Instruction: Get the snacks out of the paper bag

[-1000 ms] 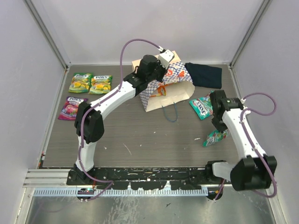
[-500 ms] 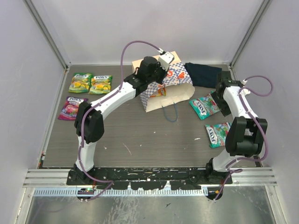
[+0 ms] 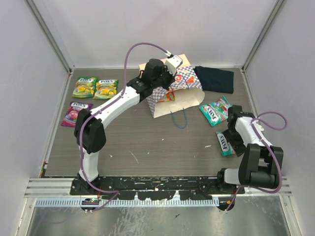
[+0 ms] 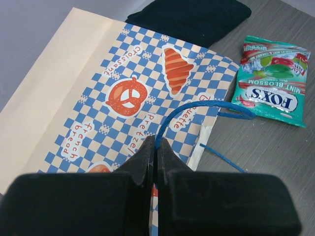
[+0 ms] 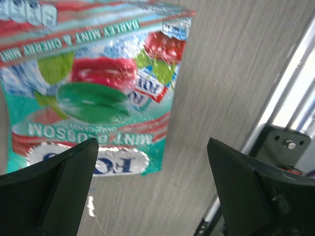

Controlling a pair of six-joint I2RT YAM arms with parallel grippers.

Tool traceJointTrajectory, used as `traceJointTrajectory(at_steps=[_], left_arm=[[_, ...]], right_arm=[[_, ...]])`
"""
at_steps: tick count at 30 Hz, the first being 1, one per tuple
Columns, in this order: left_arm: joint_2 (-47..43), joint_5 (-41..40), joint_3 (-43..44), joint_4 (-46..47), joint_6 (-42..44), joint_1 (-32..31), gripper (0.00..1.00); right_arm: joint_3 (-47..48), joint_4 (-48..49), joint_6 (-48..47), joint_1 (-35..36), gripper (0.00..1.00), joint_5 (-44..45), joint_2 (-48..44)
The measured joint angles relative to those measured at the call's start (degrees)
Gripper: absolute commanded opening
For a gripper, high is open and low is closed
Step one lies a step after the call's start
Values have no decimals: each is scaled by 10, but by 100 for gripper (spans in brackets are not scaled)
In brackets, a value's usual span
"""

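Observation:
The paper bag [image 3: 183, 98] lies on its side at the back middle, its mouth toward the front; its checkered face [image 4: 123, 93] fills the left wrist view. My left gripper [image 3: 169, 82] [image 4: 154, 143] is shut on the bag's blue string handle [image 4: 197, 109]. An orange snack [image 3: 167, 95] shows in the bag's mouth. Two teal snacks lie right of the bag, one [image 3: 214, 112] [image 4: 270, 91] near it and one [image 3: 225, 143] [image 5: 93, 88] closer to the front. My right gripper [image 3: 230, 136] [image 5: 152, 145] hovers open just over that nearer one, holding nothing.
Two green-yellow pouches [image 3: 84, 87] [image 3: 106, 89] and a purple pouch [image 3: 75, 113] lie at the left. A dark navy folded cloth [image 3: 215, 78] [image 4: 192, 17] sits right of the bag at the back right. A metal rail [image 5: 290, 98] runs along the table's front edge.
My right gripper has opened and let go of the nearer teal snack, which now lies flat on the table; that arm swung away to the back and returned over it. The left arm kept its hold.

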Motion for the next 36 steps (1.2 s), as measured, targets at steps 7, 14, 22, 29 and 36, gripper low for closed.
traceJointTrajectory(at_steps=[7, 14, 22, 29, 36], left_arm=[[0, 7, -10, -22, 9, 0, 0], [0, 10, -10, -41, 16, 0, 0], [0, 9, -3, -64, 37, 0, 0], [0, 6, 10, -78, 46, 0, 0], [0, 4, 26, -98, 56, 0, 0]], right_arm=[[11, 92, -4, -24, 98, -6, 54], [12, 165, 1, -24, 95, -26, 85], [12, 196, 6, -15, 95, -40, 97], [22, 216, -12, 12, 96, -41, 113], [113, 229, -72, 24, 97, -55, 195]])
